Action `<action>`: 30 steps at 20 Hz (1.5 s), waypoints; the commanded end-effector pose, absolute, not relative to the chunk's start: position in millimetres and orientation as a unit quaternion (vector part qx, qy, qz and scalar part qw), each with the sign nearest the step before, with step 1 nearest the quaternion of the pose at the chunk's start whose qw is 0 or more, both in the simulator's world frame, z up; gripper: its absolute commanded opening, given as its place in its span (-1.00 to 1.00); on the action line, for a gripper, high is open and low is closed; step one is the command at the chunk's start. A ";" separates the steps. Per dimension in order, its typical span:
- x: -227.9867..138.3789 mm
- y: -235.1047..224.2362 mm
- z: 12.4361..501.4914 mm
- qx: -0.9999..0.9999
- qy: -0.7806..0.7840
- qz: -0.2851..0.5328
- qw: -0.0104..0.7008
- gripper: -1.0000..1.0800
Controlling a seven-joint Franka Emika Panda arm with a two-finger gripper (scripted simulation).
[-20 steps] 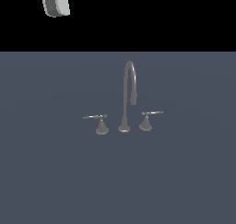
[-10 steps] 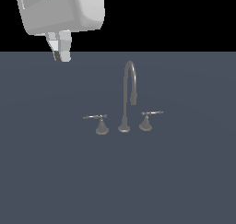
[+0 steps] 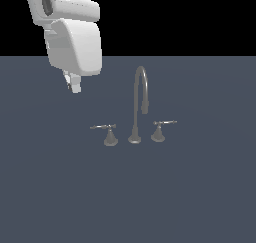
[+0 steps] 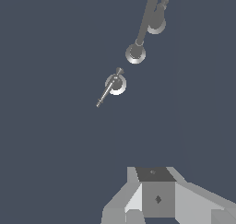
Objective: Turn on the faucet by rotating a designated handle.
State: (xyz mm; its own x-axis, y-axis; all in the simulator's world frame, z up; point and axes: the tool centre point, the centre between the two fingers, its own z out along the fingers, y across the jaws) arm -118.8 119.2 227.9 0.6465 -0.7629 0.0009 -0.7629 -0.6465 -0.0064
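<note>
The faucet (image 3: 135, 112) stands in the middle of the grey surface, a tall gooseneck spout between two lever handles. The handle (image 3: 108, 133), the slightly larger-looking lever on a cone base, is on the exterior view's left of the spout. Its twin (image 3: 160, 129) is on the right. My gripper (image 3: 74, 86) hangs under the white arm, up and to the left of the handle, well apart from it, fingers close together and holding nothing. In the wrist view the handle (image 4: 112, 86) lies ahead of my gripper (image 4: 156, 201), with the spout foot (image 4: 135, 53) beyond it.
The flat dark grey surface (image 3: 60, 197) spreads around the faucet with nothing else on it. The bulky white arm link (image 3: 75, 44) fills the upper left of the exterior view.
The arm has come down and toward the exterior view's right. More of its white body shows now, and the gripper is lower and closer to the handle.
</note>
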 end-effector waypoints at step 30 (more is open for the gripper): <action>-7.3 107.8 75.3 -0.766 0.643 -0.001 -0.001 -1.00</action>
State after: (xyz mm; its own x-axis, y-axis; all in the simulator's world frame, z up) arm -11.5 109.3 80.3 0.1915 -0.9815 0.0020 -0.9815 -0.1915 0.0005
